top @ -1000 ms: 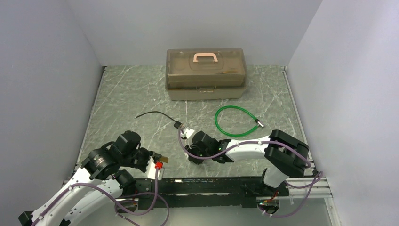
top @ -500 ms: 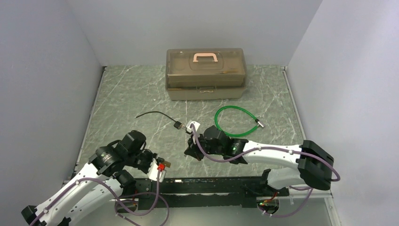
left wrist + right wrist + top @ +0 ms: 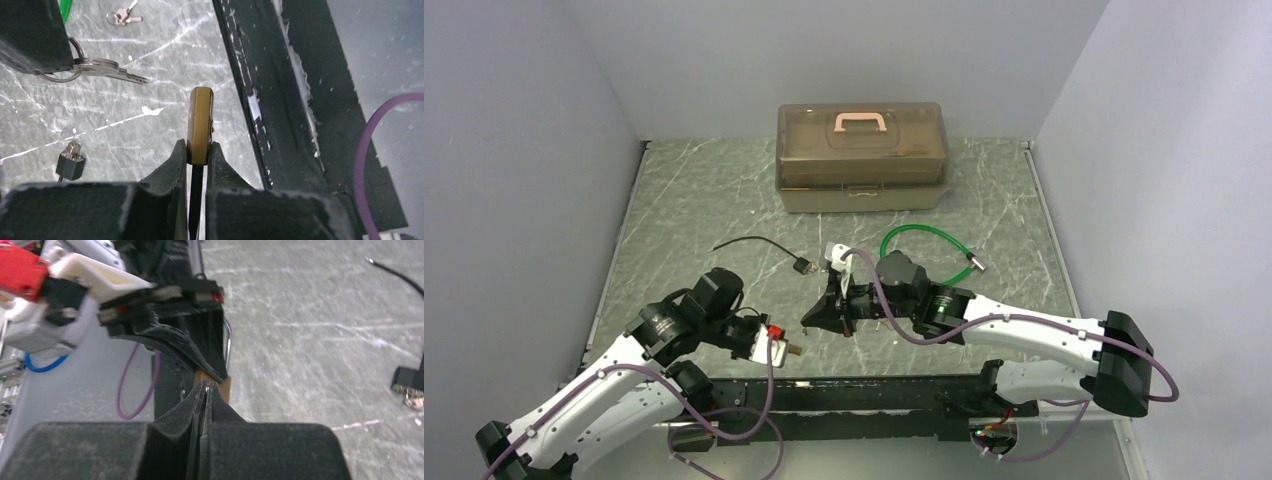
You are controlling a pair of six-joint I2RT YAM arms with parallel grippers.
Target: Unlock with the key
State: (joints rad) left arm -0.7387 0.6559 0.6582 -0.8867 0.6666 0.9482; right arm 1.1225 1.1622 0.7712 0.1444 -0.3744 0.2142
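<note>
Top external view: the marbled grey-green table [image 3: 694,200] fills the middle of the frame, and a brown see-through toolbox [image 3: 860,160] with a pink handle sits at upper centre. A black rail [image 3: 874,385] runs along the bottom edge.

My two arms reach in from the bottom corners and meet just below centre. My left gripper [image 3: 776,345] is at lower left of centre. My right gripper [image 3: 814,316] is just up and right of it, pointing toward it.

A green tube loop [image 3: 919,229] lies right of centre, partly behind my right arm. A thin black cable [image 3: 749,240] lies left of centre.

In the left wrist view my left fingers [image 3: 175,160] are clamped narrow on a brass padlock [image 3: 200,125], held edge-on at centre frame.

The key [image 3: 112,71], on its ring, sticks out of my right gripper at upper left, with the blade pointing to the right. It is near the padlock but apart from it, and my right jaws are pressed tight together on it.

A small black lock [image 3: 70,164] lies on the table at lower left. A spare bunch of keys [image 3: 122,16] lies at the top edge.
</note>
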